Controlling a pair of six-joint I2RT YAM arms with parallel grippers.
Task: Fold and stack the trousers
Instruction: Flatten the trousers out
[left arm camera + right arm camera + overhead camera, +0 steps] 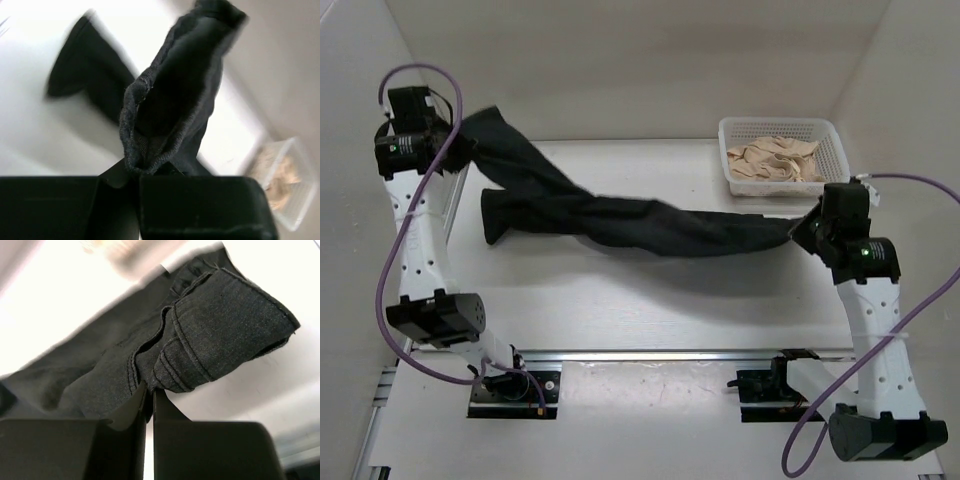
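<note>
Trousers (620, 215) stretch twisted between left gripper (465, 150) and right gripper (798, 230), both clamping them; basket (775, 121) at far-right corner, near the right gripper.

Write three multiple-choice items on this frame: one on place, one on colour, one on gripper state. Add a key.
1. Where does the basket stand?
A. at the far right of the table
B. at the near left corner
C. between the arm bases

2. What colour are the trousers?
A. beige
B. black
C. blue

3. What state are the left gripper and the right gripper in?
A. both open
B. only the right one shut on fabric
C. both shut on the trousers

Key:
1 A: the top view shows it at the far right, with beige cloth inside.
2 B: the fabric is black in all three views.
3 C: each wrist view shows fabric pinched between closed jaws.
</note>
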